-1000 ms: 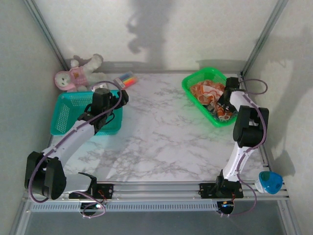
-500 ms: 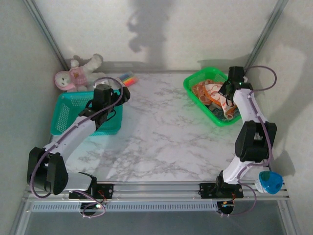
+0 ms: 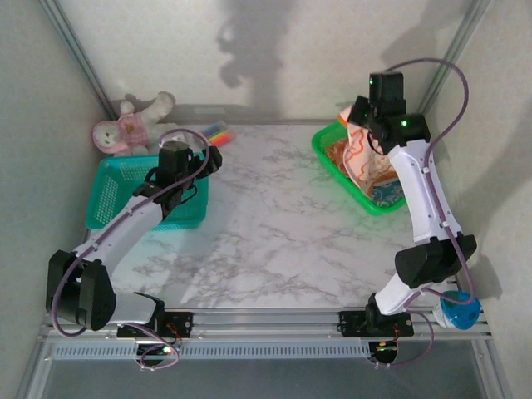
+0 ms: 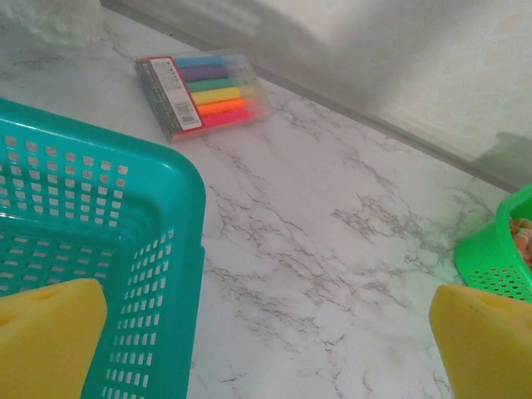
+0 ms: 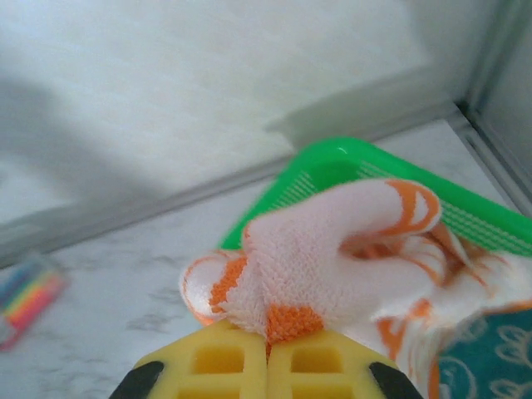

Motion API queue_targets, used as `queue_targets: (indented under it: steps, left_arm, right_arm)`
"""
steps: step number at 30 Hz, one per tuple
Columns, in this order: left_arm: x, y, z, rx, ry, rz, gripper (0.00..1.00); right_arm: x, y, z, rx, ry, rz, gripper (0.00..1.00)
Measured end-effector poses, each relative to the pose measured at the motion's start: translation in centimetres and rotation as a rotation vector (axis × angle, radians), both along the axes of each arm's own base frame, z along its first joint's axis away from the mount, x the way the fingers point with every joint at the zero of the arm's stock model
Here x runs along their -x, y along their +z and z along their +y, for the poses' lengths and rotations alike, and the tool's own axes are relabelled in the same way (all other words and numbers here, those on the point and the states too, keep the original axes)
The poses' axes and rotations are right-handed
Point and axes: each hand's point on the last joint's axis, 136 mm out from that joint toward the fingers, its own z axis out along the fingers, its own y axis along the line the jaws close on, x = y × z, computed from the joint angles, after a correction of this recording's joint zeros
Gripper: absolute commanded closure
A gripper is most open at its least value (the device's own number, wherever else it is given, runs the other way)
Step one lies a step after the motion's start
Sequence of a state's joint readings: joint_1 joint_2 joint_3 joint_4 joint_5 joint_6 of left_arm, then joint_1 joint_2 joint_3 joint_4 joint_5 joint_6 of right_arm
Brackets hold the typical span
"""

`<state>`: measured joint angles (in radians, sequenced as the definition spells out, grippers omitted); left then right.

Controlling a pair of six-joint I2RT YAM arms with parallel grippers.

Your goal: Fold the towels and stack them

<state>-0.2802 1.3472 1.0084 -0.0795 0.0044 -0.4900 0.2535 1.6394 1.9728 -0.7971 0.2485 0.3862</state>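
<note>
Over far-right green basket (image 3: 321, 146): towel (image 5: 332, 249) pickup.
Right gripper (image 5: 267, 353) clenched on towel corner, cloth hanging; left gripper (image 4: 266, 337) released by teal basket (image 4: 100, 216). Next: carry to table (image 3: 274, 224), spread flat.

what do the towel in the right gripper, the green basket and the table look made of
Towel: soft terry cloth, probably cotton, matte; fuzzy looped nap shows up close.
Green basket: moulded plastic, slightly glossy; perforated wall, smooth rim.
Table: marble look, white with grey veins, smooth; could be printed laminate rather than stone.
</note>
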Motion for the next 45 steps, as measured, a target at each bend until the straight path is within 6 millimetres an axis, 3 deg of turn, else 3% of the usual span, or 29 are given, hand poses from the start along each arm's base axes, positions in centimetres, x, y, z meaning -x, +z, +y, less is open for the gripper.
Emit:
queue_targets:
  steps: [3,7,9,11,15,17,20,24,27,30,36,39,45]
  left_arm:
    - [0.5,1.0,0.2,0.003,0.003,-0.019,0.00]
    - [1.0,2.5,0.6,-0.008,0.008,-0.049,0.00]
    - [0.9,3.3,0.7,-0.014,0.012,-0.064,0.00]
    - [0.7,4.1,0.9,-0.020,0.015,-0.081,0.01]
    - [0.7,4.6,1.6,-0.039,0.024,-0.080,0.00]
    - [1.0,4.4,1.8,-0.050,0.023,-0.069,0.01]
    - [1.7,4.6,1.8,-0.054,0.012,-0.064,0.00]
    - [3.3,4.4,1.3,-0.027,-0.036,-0.072,0.01]
    - [4.3,2.7,0.6,-0.011,-0.083,-0.037,0.00]
    - [4.9,0.6,-0.5,0.004,-0.128,0.014,0.01]
    - [5.6,-3.3,-4.9,0.031,-0.227,0.117,0.16]
    - [6.3,-6.1,-8.7,0.025,-0.289,0.190,0.29]
    - [8.5,-11.3,-15.7,0.009,-0.391,0.329,0.43]
  right_arm:
    - [0.7,6.2,3.9,-0.038,0.114,-0.120,1.00]
    - [1.8,12.2,9.2,-0.107,0.266,-0.252,1.00]
    - [2.5,13.0,11.6,-0.149,0.337,-0.261,1.00]
    - [2.9,12.5,13.5,-0.188,0.391,-0.237,1.00]
    - [3.1,8.1,16.5,-0.226,0.432,-0.102,1.00]
    - [3.5,4.0,17.6,-0.230,0.429,0.006,1.00]
    - [5.7,-4.7,18.8,-0.193,0.415,0.205,1.00]
    - [11.4,-15.9,18.7,-0.102,0.389,0.429,0.67]
    - [15.5,-21.0,17.2,-0.061,0.353,0.537,0.37]
    - [17.1,-22.6,15.2,-0.050,0.302,0.549,0.33]
    - [17.2,-20.0,12.9,-0.039,0.264,0.431,0.34]
    - [16.8,-19.5,11.7,-0.049,0.262,0.382,0.36]
    - [16.0,-21.5,7.7,-0.034,0.205,0.414,0.35]
